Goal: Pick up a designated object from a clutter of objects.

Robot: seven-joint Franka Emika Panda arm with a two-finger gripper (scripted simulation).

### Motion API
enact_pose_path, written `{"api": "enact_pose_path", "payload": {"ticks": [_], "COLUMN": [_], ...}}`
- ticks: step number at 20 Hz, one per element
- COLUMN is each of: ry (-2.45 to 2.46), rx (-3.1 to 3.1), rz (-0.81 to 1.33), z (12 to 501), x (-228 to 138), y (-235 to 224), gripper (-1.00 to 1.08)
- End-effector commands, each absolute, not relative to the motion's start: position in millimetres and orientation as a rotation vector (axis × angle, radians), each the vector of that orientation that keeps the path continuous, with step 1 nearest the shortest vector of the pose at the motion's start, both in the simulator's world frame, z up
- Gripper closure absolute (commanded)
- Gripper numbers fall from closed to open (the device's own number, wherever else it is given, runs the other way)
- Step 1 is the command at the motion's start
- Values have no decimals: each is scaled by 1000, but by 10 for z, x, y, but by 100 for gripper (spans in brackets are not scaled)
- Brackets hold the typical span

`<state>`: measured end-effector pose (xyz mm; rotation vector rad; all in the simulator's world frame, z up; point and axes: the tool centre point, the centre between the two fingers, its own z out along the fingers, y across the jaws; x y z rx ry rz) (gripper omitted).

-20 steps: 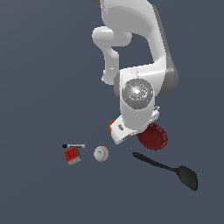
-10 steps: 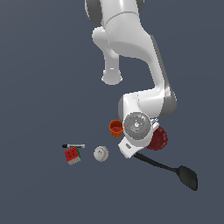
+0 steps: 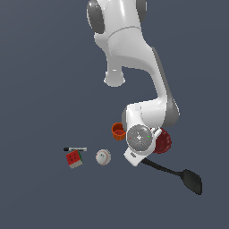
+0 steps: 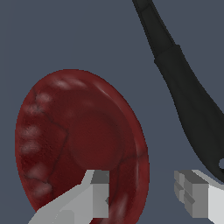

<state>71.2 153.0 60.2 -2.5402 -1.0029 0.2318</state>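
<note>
Directly over dark-red bowl [image 4: 78, 140], jaws spread.

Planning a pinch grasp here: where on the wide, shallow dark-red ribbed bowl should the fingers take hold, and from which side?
Probably the thin rim of the dark-red ribbed bowl, from above: it looks too wide to span. In the wrist view one of the fingers is over the inside, the other outside the wall, on the black spatula's side.

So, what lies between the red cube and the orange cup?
In the exterior view, the white baseball lies roughly between the red cube and the orange cup, apart from both, a little below the straight line.
</note>
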Motion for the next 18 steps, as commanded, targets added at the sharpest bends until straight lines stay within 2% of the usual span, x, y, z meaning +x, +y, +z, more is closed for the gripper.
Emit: {"api": "enact_pose_path", "payload": {"ticks": [1, 13, 14, 18], "ry": [-1003, -1006, -1006, -1006], "rx": [-2540, -2537, -2537, -2537], "rz": [232, 230, 230, 230], "z": [602, 324, 324, 324], "x": [712, 621, 621, 621], "y": [1531, 1626, 1626, 1626], "gripper": [-20, -20, 108, 108]}}
